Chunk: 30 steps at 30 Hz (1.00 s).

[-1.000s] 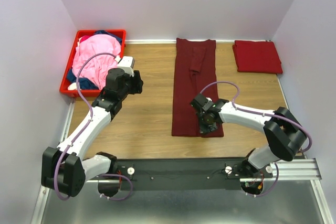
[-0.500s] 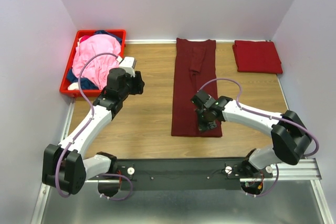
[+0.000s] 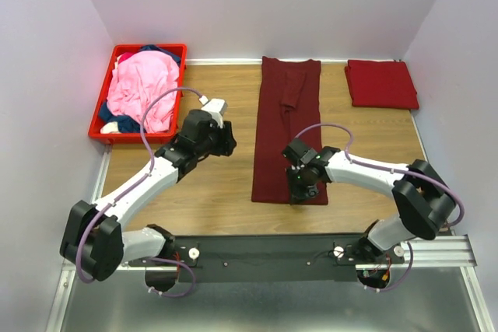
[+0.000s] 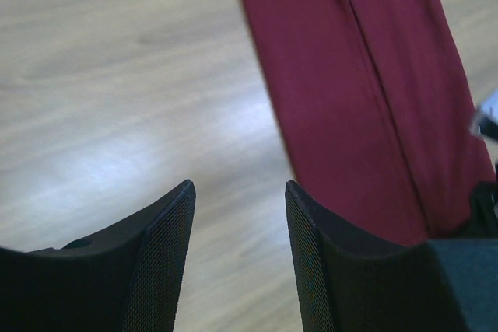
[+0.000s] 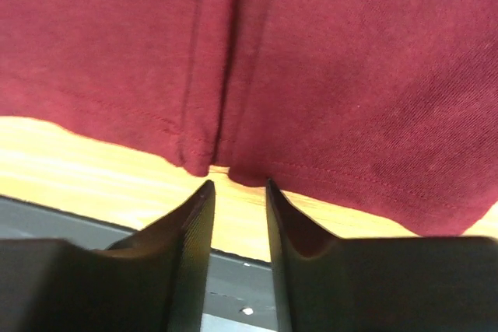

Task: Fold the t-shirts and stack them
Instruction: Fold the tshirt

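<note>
A long dark maroon cloth t-shirt point(image 3: 272, 161) lies flat in the middle of the wooden tabletop point(image 3: 210, 99). Its sides are already folded in, so it forms a narrow strip running away from the arms. That shape suits the next fold, which is probably bringing the near hem up toward the collar.

The right jaws are set low at that near hem. In the right wrist view they show only a narrow gap with bare wood in it and hold no cloth. The hem lies just ahead of the tips, where the two folded-in sides meet, and the jaws have just opened and let go of it.

The left jaws stand wide and empty over bare wood just beside the strip's left edge. They are likely headed for the hem's other corner so the fold lifts evenly.

A square-folded red cloth t-shirt point(image 3: 381, 83) rests at the far right corner, well apart, seemingly the start of the stack. A crumpled pink cloth t-shirt point(image 3: 140, 87) and some navy cloth point(image 3: 165, 54) wait in the red plastic crate point(image 3: 152, 47) at far left.
</note>
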Motion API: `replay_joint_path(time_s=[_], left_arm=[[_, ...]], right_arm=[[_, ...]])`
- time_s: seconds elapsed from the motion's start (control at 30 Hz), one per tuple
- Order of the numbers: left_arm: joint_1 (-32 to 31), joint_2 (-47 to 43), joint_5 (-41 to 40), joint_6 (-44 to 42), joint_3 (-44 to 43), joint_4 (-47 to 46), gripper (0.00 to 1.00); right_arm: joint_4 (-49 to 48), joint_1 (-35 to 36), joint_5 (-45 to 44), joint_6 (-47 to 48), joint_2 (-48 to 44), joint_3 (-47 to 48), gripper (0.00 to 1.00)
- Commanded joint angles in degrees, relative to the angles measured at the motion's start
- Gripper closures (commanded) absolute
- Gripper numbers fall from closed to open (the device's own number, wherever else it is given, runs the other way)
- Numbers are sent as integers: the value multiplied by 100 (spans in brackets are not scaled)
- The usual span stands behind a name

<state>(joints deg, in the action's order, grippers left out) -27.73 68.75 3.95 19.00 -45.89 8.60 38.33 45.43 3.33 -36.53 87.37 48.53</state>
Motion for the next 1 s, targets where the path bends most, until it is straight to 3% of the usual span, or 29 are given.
replay_joint_path(time_s=[0.0, 0.43, 0.67, 0.97], left_arm=[[-347, 121, 247, 481, 203, 510, 42], [-1331, 454, 72, 1202, 195, 1284, 42], [-1797, 1007, -297, 1237, -297, 1653, 42], [-2237, 1606, -315, 1246, -720, 1654, 44]], right_arm=[[-116, 54, -112, -64, -396, -19, 59], [1291, -420, -1993, -732, -1363, -467, 41], [1327, -860, -1942, -785, -1250, -538, 32], [1028, -1018, -1827, -732, -792, -573, 37]])
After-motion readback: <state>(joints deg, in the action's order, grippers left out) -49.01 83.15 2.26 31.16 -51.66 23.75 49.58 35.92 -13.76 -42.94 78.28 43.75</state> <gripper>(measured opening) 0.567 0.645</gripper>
